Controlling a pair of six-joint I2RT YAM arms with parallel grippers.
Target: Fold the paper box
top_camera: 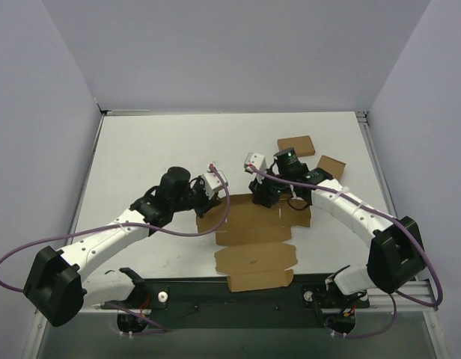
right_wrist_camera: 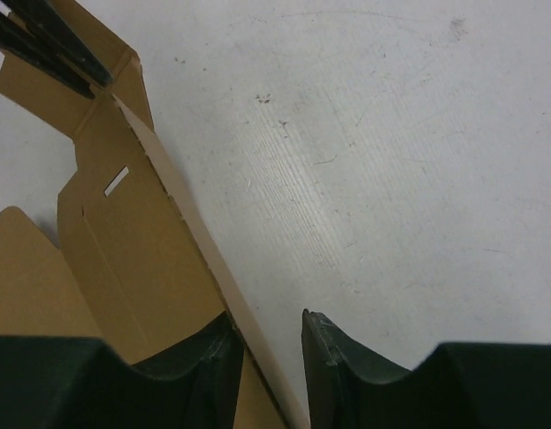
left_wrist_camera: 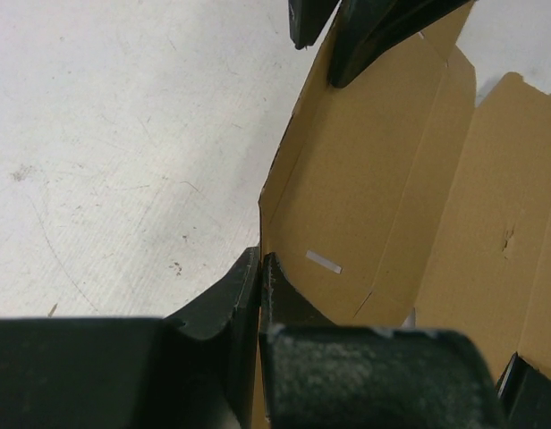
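– Over the white table [top_camera: 156, 149], seen from the top camera, the paper box [top_camera: 254, 238] is lying as a mostly flat die-cut sheet between the two arms, near their bases. Both claws are working at its far edge: the left gripper [top_camera: 215, 185] at the left corner, the right gripper [top_camera: 260, 193] more toward the middle. Two small ready-made boxes [top_camera: 295, 144] are sitting apart, further back.

– How is it going to handle, you think?

– Light and thin, I am judging. It is looking stiff in the panels but should be bending easily at the creases. It is probably sliding on the smooth table if only one side is pushed, so two holds are making sense.

– And the left wrist camera?

– There the left gripper [left_wrist_camera: 260, 288] is pinching the raised side strip [left_wrist_camera: 365, 188] of the paper box, jaws closed on its bare edge near the corner. That is a good place to me: beside a crease, not on a loose tab.

– And the right wrist?

– The right gripper [right_wrist_camera: 267, 338] is standing with jaws partly apart, and the upper edge of the side strip [right_wrist_camera: 141, 241] is passing between them. One finger [right_wrist_camera: 213, 357] is seeming to touch the card, while the other is not touching. Squeezing too hard is risking a dent, I am thinking.
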